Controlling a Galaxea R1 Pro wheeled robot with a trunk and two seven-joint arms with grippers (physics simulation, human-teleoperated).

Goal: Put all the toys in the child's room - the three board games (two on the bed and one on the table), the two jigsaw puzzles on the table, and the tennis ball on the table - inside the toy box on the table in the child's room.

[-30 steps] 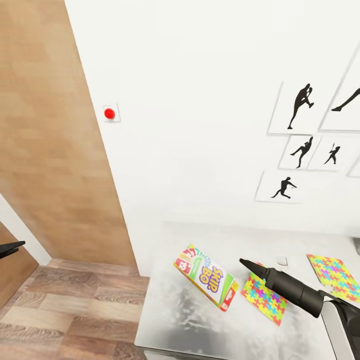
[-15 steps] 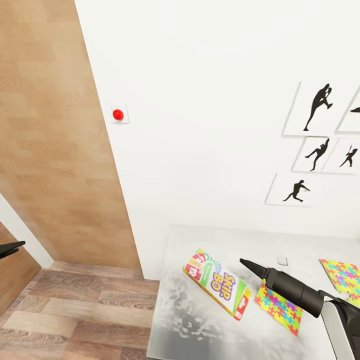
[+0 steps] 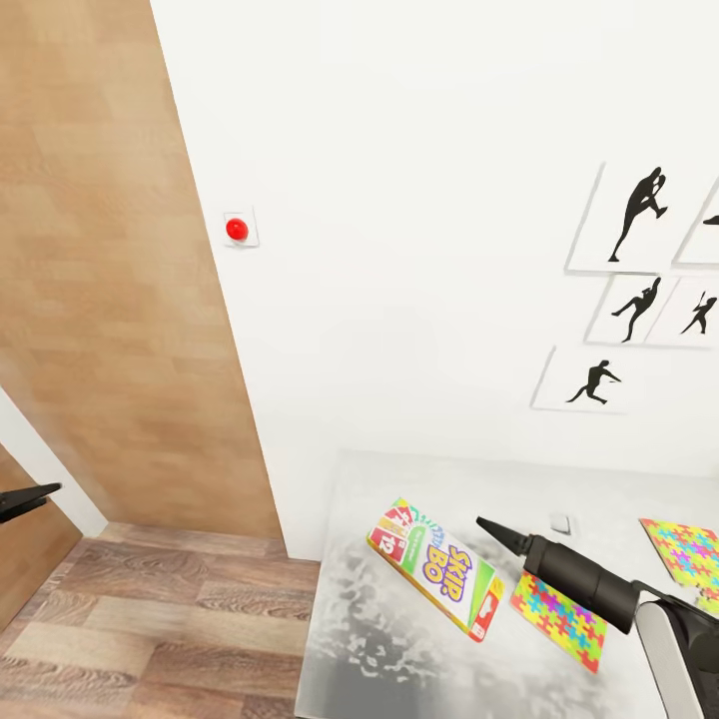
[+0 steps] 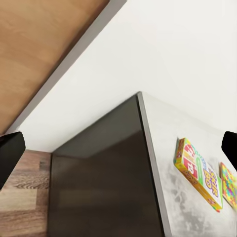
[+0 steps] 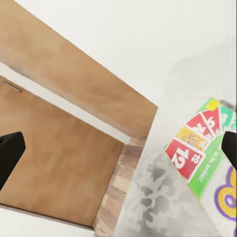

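Pale grey mottled table [image 3: 399,649] top, matte. Flat rectangular board game [image 3: 436,567] lies on it near the end, glossy white cover, yellow edges, red cards. Just beside it, a thin jigsaw puzzle [image 3: 559,619] board; second jigsaw puzzle [image 3: 684,549] well apart. My right gripper [image 3: 491,530] hovers above the game, fingers spread wide, holding nothing. Left gripper [image 3: 30,496] over wood floor [image 3: 150,619], also wide apart, empty. Left wrist view adds the table's dark end panel [image 4: 103,182].
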